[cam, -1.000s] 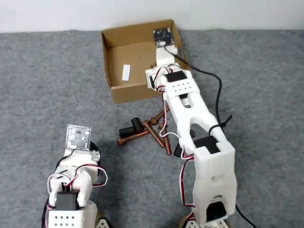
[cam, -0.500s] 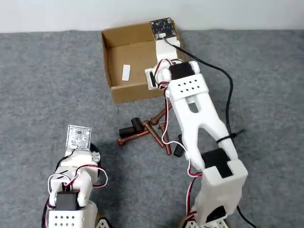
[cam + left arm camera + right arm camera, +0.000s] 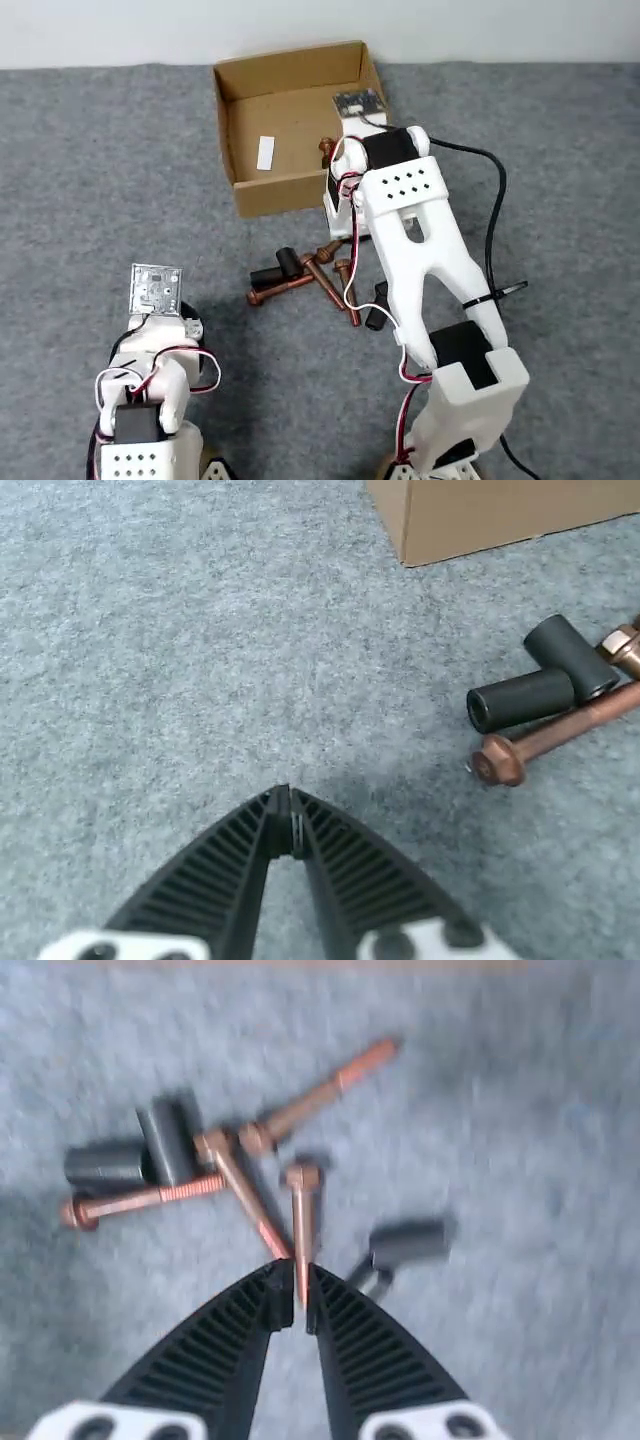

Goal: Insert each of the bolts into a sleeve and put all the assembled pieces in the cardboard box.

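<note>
The open cardboard box [image 3: 280,192] stands at the back of the grey carpet, and a copper bolt head [image 3: 325,147] shows inside it beside the right arm [image 3: 400,190]. In front of the box lies a pile of copper bolts [image 3: 322,282] and black sleeves [image 3: 288,262]. My right gripper [image 3: 292,1298] hangs shut above this pile. One lying bolt [image 3: 302,1222] runs up to its tips, and a lone sleeve [image 3: 405,1243] lies beside it. My left gripper [image 3: 283,802] is shut and empty over bare carpet, left of two sleeves [image 3: 520,698] and a bolt [image 3: 550,742].
A white label [image 3: 265,152] lies on the box floor. A black cable [image 3: 490,215] trails right of the right arm. A corner of the box [image 3: 480,510] is in the left wrist view. Open carpet spreads left of the pile and around the left arm [image 3: 150,360].
The right arm's wrist drew back from over the box to its front corner, above the pile. The left arm's wrist shifted slightly back and left.
</note>
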